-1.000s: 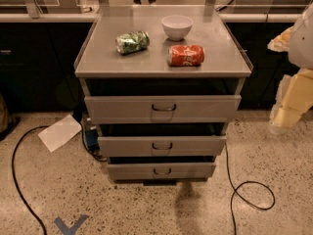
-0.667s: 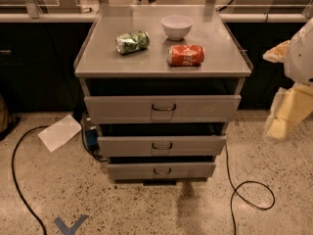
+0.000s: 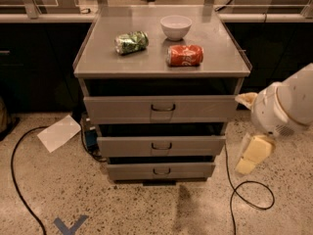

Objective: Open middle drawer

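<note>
The grey cabinet has three drawer fronts. The middle drawer (image 3: 161, 146) is the long low panel with a small dark wire handle (image 3: 161, 146) at its centre, and a dark gap shows above it. Its front sits about level with the bottom drawer's front (image 3: 161, 171). My gripper (image 3: 252, 153) hangs from the white arm (image 3: 286, 106) at the right. It is right of the cabinet, at the middle drawer's height, apart from it and holding nothing.
On the cabinet top (image 3: 146, 62) lie a green can (image 3: 131, 42), a red can (image 3: 185, 55) and a white bowl (image 3: 176, 27). The top drawer (image 3: 161, 109) has a wire handle. Black cables (image 3: 252, 195) lie on the floor at right and left. A white paper (image 3: 58, 132) lies at left.
My arm and gripper have moved down and to the left, closer to the cabinet's right side. The drawers and the things on top have not moved.
</note>
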Available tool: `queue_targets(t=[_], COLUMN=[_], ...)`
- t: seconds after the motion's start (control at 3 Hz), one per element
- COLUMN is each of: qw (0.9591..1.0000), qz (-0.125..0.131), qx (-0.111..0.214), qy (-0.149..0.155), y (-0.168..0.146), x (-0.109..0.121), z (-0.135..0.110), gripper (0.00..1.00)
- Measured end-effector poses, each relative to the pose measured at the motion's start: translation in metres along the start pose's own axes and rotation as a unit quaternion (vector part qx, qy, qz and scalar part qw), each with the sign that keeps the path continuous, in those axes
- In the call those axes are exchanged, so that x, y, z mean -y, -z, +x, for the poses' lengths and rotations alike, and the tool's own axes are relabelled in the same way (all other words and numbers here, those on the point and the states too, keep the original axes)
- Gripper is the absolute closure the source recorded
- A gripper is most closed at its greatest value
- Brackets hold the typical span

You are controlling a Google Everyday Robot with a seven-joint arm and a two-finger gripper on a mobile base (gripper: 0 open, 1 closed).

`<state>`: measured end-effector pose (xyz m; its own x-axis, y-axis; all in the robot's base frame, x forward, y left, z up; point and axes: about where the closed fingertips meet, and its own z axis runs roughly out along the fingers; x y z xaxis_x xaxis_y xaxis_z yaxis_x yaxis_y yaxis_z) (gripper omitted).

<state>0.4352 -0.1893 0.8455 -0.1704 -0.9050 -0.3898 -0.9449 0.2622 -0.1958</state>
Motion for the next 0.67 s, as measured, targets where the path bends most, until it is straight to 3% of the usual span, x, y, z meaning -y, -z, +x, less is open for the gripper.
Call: queue_targets(t=[0.67], qw=[0.9983], qz=[-0.013], qx=[0.056], qy=[-0.004], y=[-0.095], x=[-0.008], z=[0.005], gripper=[0.00])
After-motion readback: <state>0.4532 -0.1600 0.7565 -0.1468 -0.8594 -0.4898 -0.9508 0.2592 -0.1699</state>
